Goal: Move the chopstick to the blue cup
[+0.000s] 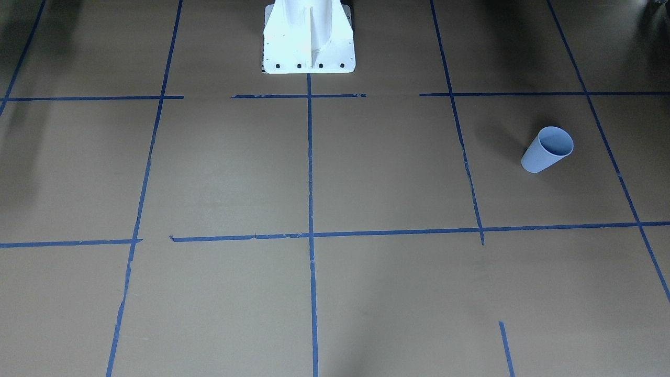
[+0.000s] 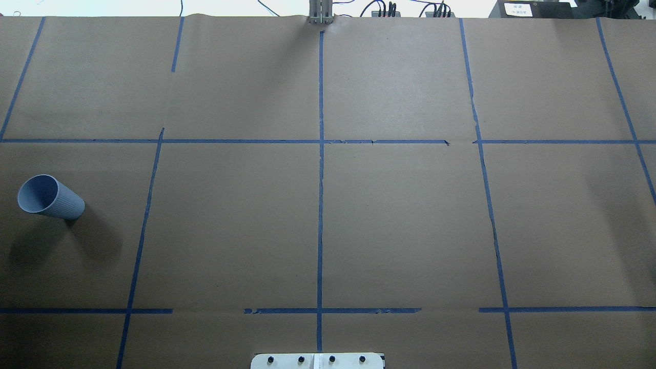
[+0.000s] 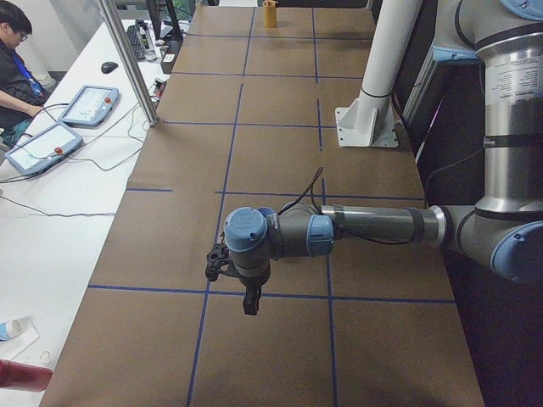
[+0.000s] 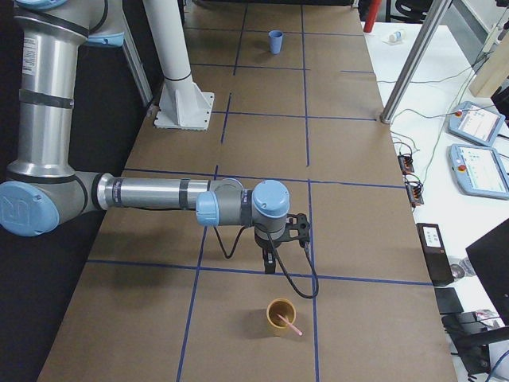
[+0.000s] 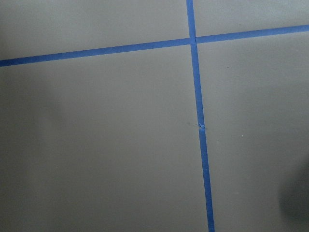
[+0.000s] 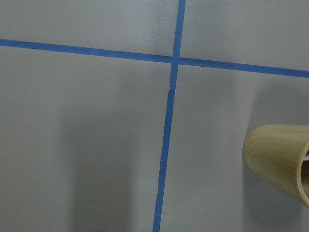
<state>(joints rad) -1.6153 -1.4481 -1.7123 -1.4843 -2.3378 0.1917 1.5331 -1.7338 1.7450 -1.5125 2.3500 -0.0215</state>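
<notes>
The blue cup [image 2: 49, 197] stands upright on the brown paper at the table's left side, also seen in the front view [image 1: 547, 149] and far off in the right side view [image 4: 275, 41]. A pinkish chopstick [image 4: 293, 325] leans out of a tan bamboo cup [image 4: 281, 316], whose side shows at the right edge of the right wrist view [image 6: 280, 162]. My right gripper [image 4: 270, 267] hangs above the table just behind that cup. My left gripper [image 3: 250, 303] points down over bare paper. Both grippers show only in side views, so I cannot tell if they are open or shut.
The white robot pedestal [image 1: 309, 44] stands at the table's back middle. Blue tape lines [image 2: 320, 205] grid the paper. A side table holds control pendants [image 3: 51, 144], a metal post [image 3: 127, 59] rises at its edge, and a seated person [image 3: 13, 59] is beside it.
</notes>
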